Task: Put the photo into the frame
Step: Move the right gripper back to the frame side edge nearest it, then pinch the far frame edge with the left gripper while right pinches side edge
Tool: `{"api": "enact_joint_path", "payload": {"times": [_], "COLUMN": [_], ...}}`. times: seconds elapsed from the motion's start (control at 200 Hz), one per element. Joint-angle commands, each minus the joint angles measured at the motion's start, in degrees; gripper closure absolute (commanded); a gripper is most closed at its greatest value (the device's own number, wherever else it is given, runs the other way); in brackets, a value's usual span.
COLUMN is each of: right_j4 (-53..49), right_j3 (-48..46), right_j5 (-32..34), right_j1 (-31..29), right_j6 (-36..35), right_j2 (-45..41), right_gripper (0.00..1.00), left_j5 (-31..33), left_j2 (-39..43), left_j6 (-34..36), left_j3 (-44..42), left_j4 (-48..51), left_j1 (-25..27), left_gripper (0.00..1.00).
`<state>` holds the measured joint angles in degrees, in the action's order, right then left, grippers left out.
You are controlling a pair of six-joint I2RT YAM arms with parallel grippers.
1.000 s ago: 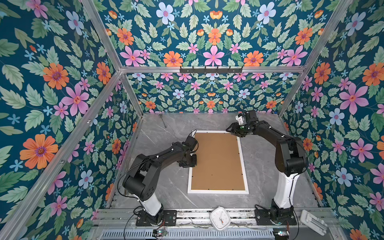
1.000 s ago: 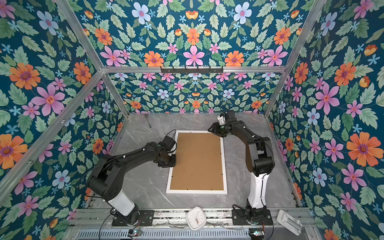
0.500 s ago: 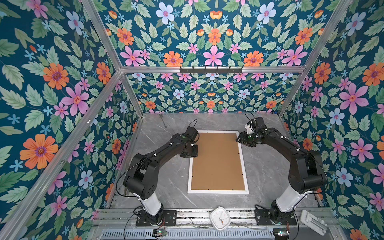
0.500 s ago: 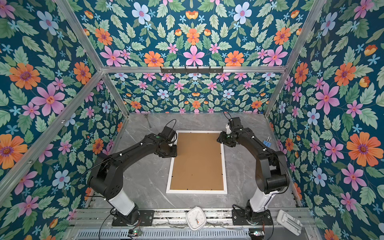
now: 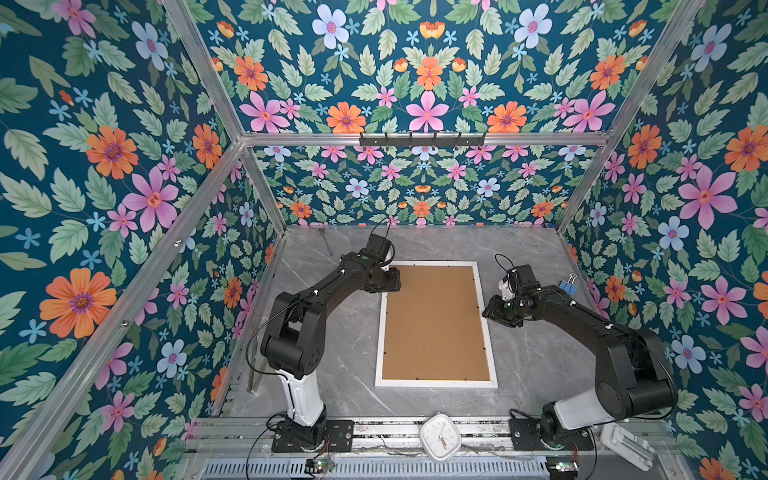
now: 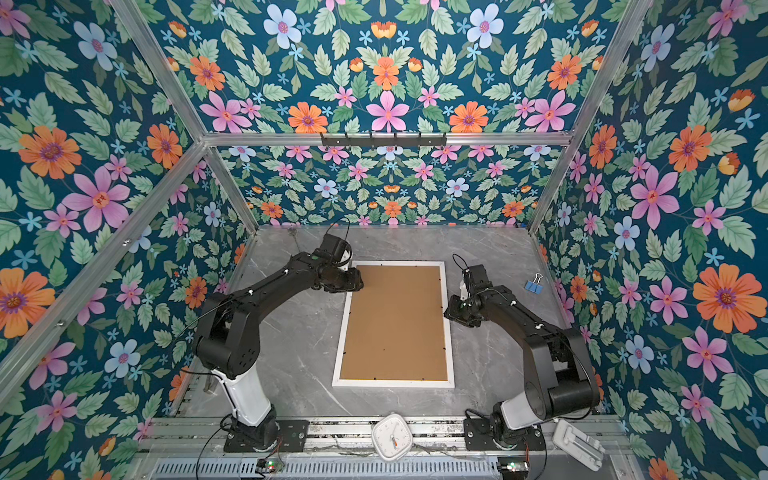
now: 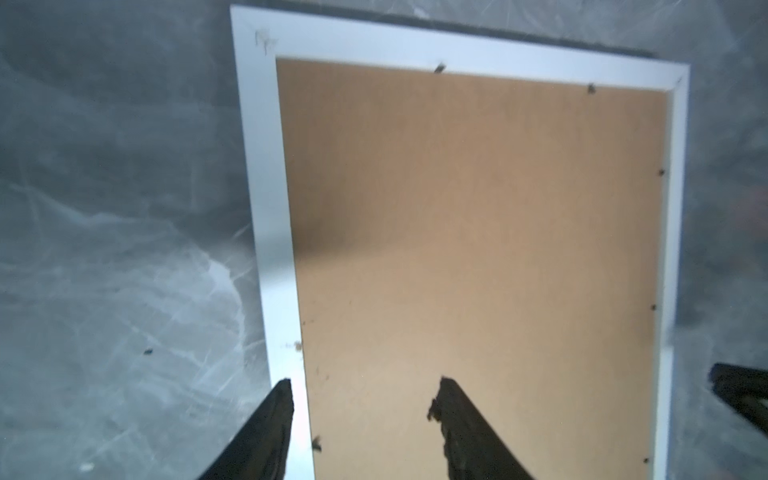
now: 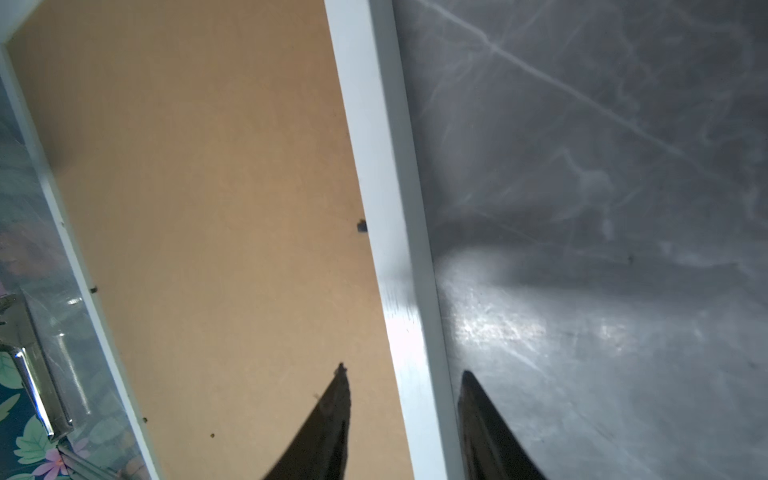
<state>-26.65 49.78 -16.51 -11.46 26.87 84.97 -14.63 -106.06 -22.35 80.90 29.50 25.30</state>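
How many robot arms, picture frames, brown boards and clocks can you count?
Robot arms: 2
Picture frame: 1
Brown board: 1
Clock: 1
Total: 5

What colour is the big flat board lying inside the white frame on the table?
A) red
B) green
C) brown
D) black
C: the backing board filling the frame is plain brown in both top views and both wrist views.
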Motion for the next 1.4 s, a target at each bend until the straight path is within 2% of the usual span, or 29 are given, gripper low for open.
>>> {"api": "enact_joint_path", "payload": {"times": [0.0, 0.19, 0.335, 0.47, 0.71, 0.83, 1.395], "right_j4": [1.68, 3.17, 2.94, 3.01, 2.49, 2.57, 1.92], "right_j3": [-2.01, -5.92, -7.23, -8.03, -7.59, -7.94, -8.56], "right_j5": [-0.62, -1.65, -1.92, -1.75, 0.58, 1.36, 4.29], "right_j1": [-0.36, -0.58, -0.84, -1.32, -3.54, -4.14, -4.46], "right_j6": [1.13, 1.78, 1.6, 1.6, 1.82, 1.96, 1.27], "right_j2": [-1.02, -2.76, -3.56, -4.29, -2.88, -2.87, -2.88], "right_gripper": [0.58, 0.61, 0.62, 0.63, 0.64, 0.66, 0.77], "left_j5": [-7.41, -16.85, -23.94, -25.48, -27.77, -29.22, -34.33], "left_j2": [-2.02, -6.54, -11.24, -13.59, -20.39, -23.22, -28.9], "left_j6": [1.16, 1.09, -1.63, -3.1, -4.34, -5.86, -8.82], "left_j3": [1.41, 2.42, 4.75, 6.45, 12.82, 14.9, 15.41], "left_j4": [-7.18, -19.05, -26.51, -31.69, -32.64, -33.69, -38.92], "left_j1": [-1.08, -3.05, -4.91, -5.56, -5.95, -5.99, -5.97], "left_gripper": [0.41, 0.4, 0.4, 0.39, 0.38, 0.41, 0.5]}}
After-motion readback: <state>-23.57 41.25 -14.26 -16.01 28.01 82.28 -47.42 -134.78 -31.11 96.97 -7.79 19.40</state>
